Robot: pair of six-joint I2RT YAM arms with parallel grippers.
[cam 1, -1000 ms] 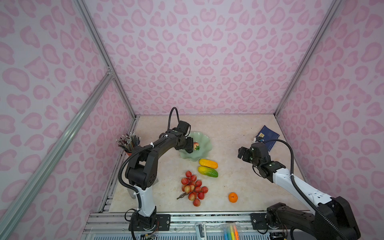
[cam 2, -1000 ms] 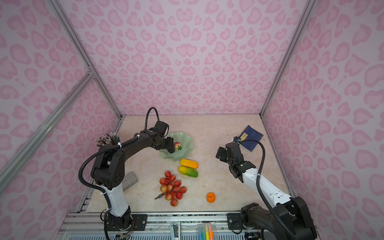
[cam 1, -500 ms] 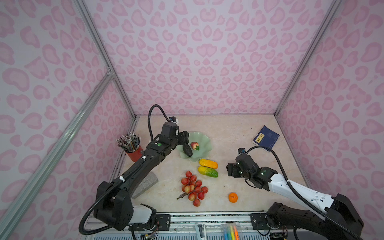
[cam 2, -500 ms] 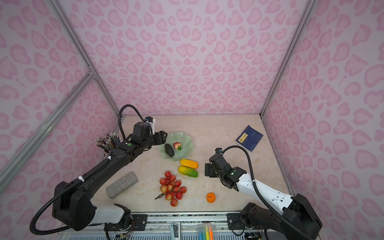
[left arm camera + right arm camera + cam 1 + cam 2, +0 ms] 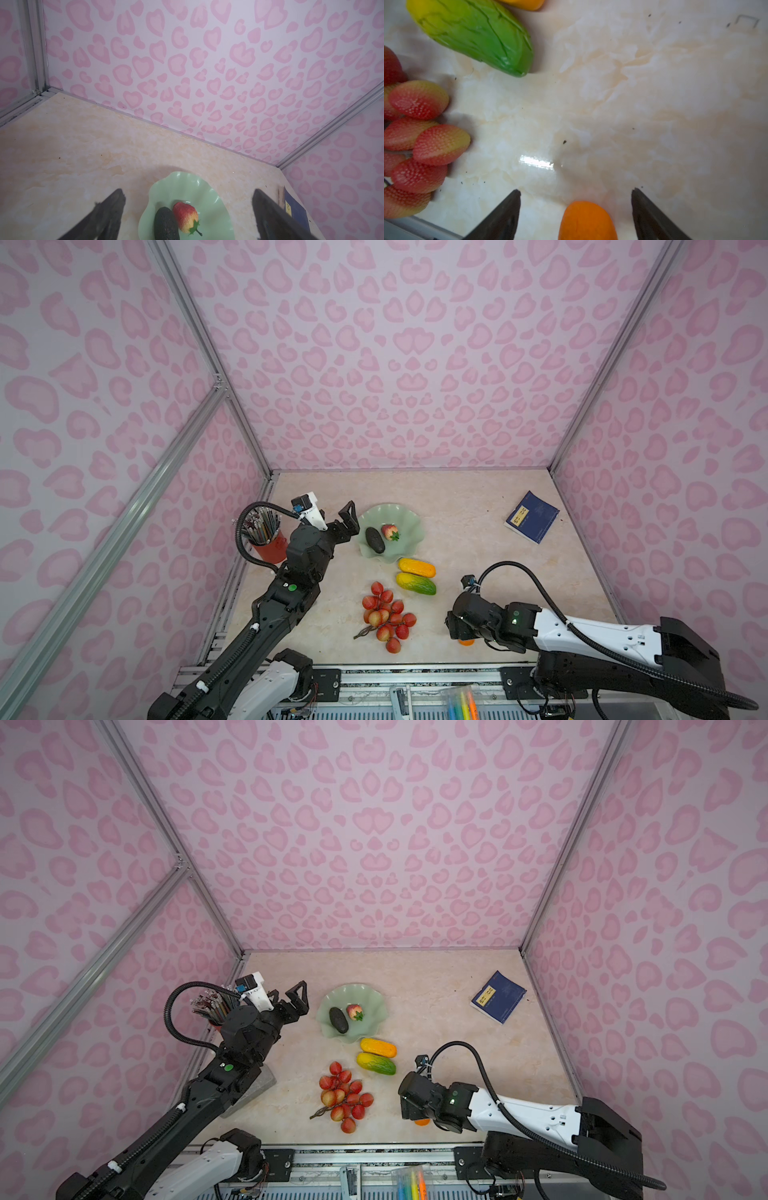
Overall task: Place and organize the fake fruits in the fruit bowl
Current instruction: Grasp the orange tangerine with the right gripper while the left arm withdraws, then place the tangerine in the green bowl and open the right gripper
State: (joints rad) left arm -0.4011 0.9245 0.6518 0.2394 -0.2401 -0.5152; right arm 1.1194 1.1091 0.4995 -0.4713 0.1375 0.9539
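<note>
The pale green fruit bowl [image 5: 409, 522] holds a dark avocado-like oval [image 5: 375, 540] and a strawberry [image 5: 389, 531]; both also show in the left wrist view, the oval [image 5: 166, 224] beside the strawberry [image 5: 185, 216]. My left gripper [image 5: 347, 516] hangs open and empty just left of the bowl. On the table lie the yellow-orange oblong [image 5: 417, 567], the yellow-green oblong [image 5: 416, 584] and the grape bunch [image 5: 387, 616]. My right gripper [image 5: 575, 191] is open, pointing down over the small orange [image 5: 587, 220], which sits between the fingers with gaps on both sides. In both top views the orange [image 5: 466, 642] is mostly hidden.
A red pencil cup [image 5: 270, 545] stands behind the left arm near the left wall. A grey block [image 5: 253, 1088] lies under that arm. A blue booklet [image 5: 532, 516] lies at the back right. Coloured markers [image 5: 459, 703] sit below the front rail.
My left gripper let go of the dark oval in the bowl, pulled back to the left and opened wider. My right arm swung forward and down over the orange, its jaws narrowing.
</note>
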